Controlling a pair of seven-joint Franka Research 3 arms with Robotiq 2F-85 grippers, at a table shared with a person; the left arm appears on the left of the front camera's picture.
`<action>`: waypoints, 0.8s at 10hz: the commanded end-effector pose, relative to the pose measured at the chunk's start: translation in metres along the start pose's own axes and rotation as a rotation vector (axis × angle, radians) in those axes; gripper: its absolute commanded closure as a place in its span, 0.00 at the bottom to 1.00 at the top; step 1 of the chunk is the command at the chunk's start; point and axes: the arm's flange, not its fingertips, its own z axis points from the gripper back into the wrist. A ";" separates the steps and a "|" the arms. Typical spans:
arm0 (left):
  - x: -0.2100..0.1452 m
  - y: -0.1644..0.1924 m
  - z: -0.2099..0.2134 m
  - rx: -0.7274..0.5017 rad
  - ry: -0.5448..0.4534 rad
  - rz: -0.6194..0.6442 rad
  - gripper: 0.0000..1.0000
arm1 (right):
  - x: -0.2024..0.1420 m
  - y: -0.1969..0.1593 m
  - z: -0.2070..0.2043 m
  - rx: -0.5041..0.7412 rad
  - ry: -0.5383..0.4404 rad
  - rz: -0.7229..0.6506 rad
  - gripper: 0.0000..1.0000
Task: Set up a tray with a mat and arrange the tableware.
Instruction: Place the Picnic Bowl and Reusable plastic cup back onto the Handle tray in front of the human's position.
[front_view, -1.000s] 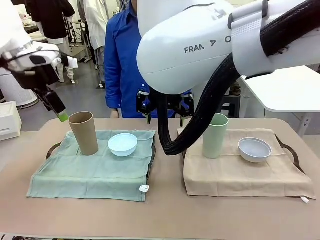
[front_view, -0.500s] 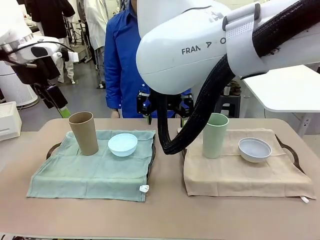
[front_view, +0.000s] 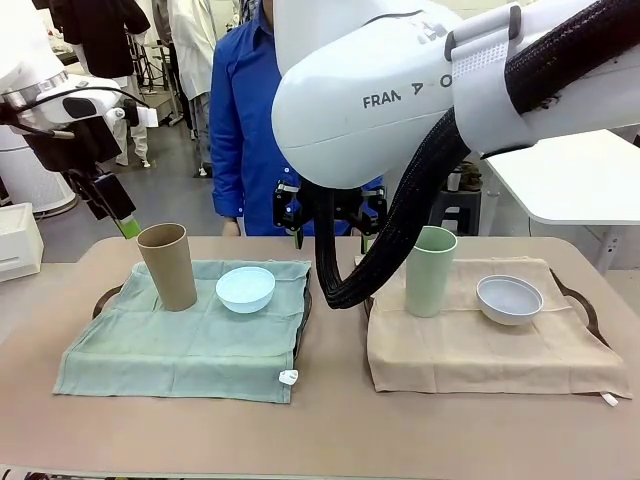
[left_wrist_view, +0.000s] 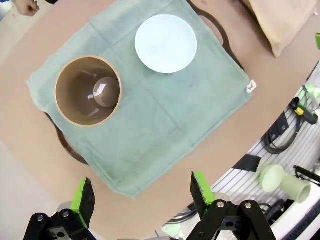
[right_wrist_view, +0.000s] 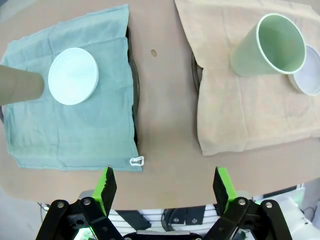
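Both sets look laid out already, so from here I'm mostly watching for knock-overs. My left gripper (left_wrist_view: 140, 200) hangs high over the green mat (front_view: 190, 335), jaws wide and empty, and my right gripper (right_wrist_view: 165, 192) sits high over the gap between the two trays, also wide and empty. The tan-brown tumbler (front_view: 168, 265) stands upright at the far left of the green mat, with the light blue bowl (front_view: 245, 288) just beside it. The sage green tumbler (front_view: 430, 270) stands upright on the beige mat (front_view: 480, 345), grey-white bowl (front_view: 509, 299) near it on the right. Tray handles (front_view: 582, 300) poke out at the mat edges, so I judge both mats sit on trays. Biggest risk in my view: the left fingers (front_view: 125, 225) hang near the tan tumbler's rim in the front view, and any sideways sweep at that height could tip it, since it's tall and narrow. Same story on the right, where the arm's black cable bundle (front_view: 390, 250) hangs low just beside the green tumbler; a swing of that arm might drag it into the cup. The mats are loose cloth, so a snag on a corner or the little tag loop (front_view: 288, 377) could pull everything along. A person in a blue shirt (front_view: 240, 120) stands at the far edge, so I'd keep any retreat slow.
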 end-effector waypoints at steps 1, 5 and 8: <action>-0.001 0.001 0.001 0.019 -0.006 -0.024 0.00 | -0.002 -0.003 0.000 0.000 0.001 -0.002 0.00; 0.010 -0.032 -0.013 -0.015 0.009 0.349 0.00 | 0.010 -0.038 0.001 0.072 0.060 0.052 0.00; 0.007 -0.040 -0.002 -0.066 -0.018 0.415 0.00 | 0.023 -0.104 0.034 0.184 0.134 0.225 0.00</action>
